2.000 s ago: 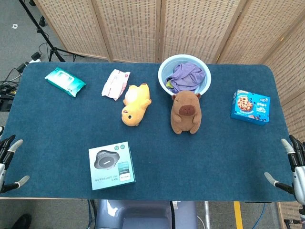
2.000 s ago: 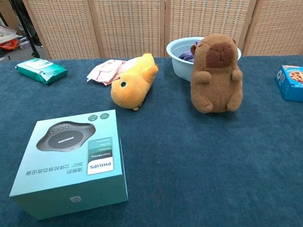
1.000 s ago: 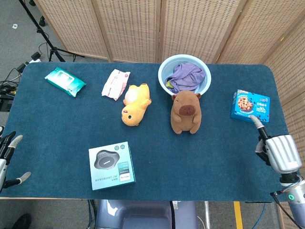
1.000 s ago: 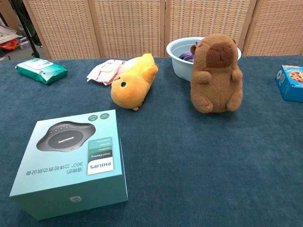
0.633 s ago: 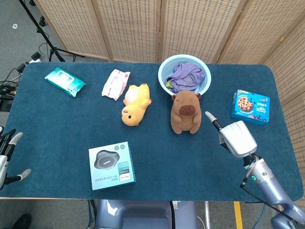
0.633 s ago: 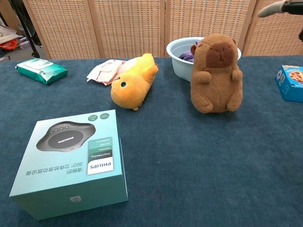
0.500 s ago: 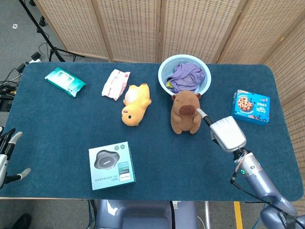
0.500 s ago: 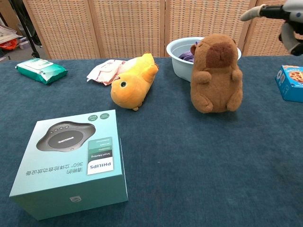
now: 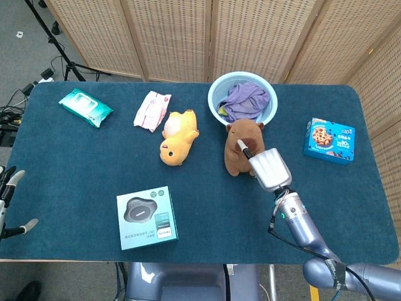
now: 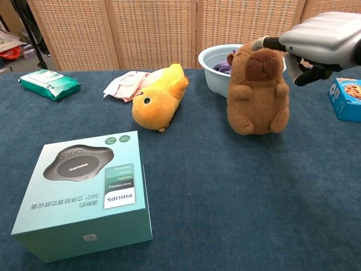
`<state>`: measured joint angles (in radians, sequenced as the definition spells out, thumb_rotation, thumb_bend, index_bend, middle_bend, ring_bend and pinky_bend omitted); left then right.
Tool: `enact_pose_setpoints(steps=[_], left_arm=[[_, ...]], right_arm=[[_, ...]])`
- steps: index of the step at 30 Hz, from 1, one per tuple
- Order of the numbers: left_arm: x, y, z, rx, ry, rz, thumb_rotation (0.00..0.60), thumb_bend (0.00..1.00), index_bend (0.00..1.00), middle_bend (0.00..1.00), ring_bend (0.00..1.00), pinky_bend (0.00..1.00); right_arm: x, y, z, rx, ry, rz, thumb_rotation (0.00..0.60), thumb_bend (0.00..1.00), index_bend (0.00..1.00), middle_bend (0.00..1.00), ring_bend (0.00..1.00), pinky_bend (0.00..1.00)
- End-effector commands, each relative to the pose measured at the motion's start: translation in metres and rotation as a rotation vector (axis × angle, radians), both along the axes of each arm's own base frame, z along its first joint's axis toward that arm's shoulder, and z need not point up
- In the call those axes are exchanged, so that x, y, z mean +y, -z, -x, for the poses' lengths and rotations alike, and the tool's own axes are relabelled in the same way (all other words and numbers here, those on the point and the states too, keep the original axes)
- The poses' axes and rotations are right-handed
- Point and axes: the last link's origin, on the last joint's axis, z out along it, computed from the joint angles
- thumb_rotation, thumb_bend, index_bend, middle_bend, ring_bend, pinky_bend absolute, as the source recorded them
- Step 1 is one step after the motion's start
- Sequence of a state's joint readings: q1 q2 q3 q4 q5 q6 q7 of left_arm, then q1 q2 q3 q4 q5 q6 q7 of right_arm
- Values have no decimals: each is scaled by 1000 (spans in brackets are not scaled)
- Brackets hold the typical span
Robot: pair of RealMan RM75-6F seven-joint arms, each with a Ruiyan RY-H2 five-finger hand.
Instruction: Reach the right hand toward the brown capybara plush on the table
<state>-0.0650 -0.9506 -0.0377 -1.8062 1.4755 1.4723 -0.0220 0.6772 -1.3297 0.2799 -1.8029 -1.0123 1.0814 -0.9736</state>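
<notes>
The brown capybara plush (image 9: 241, 145) (image 10: 255, 93) stands upright in the middle of the blue table (image 9: 81, 163), just in front of the light blue basin (image 9: 219, 91). My right hand (image 9: 266, 167) (image 10: 318, 42) hovers over the plush's right side, palm down, fingers apart. One outstretched fingertip (image 9: 240, 145) (image 10: 260, 43) reaches the plush's head; whether it touches is unclear. It holds nothing. My left hand (image 9: 9, 204) shows only at the left edge in the head view, off the table's front corner, fingers spread and empty.
A yellow plush (image 9: 177, 143) (image 10: 159, 96) lies left of the capybara. A teal speaker box (image 9: 146, 216) (image 10: 84, 192) sits at the front left. A cookie box (image 9: 329, 140) is at the right, a pink pack (image 9: 152, 110) and a green wipes pack (image 9: 85, 107) at the back left.
My right hand has swung in from the table's right front corner, back and leftward, until it hovers over the capybara plush. The left hand has barely moved.
</notes>
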Motion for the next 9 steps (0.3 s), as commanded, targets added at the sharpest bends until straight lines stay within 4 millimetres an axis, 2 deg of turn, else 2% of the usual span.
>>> enact_pose_setpoints(steps=[1, 9], left_arm=[[0, -2, 1, -3, -2, -4, 600, 0, 0, 0, 0, 0], [1, 0, 1, 0, -5, 1, 600, 0, 0, 0, 0, 0]], right_arm=[[-3, 9, 7, 20, 43, -3, 600, 1000, 0, 829, 1000, 1000], [-2, 13, 13, 7, 69, -8, 600, 1000, 0, 829, 1000, 1000]])
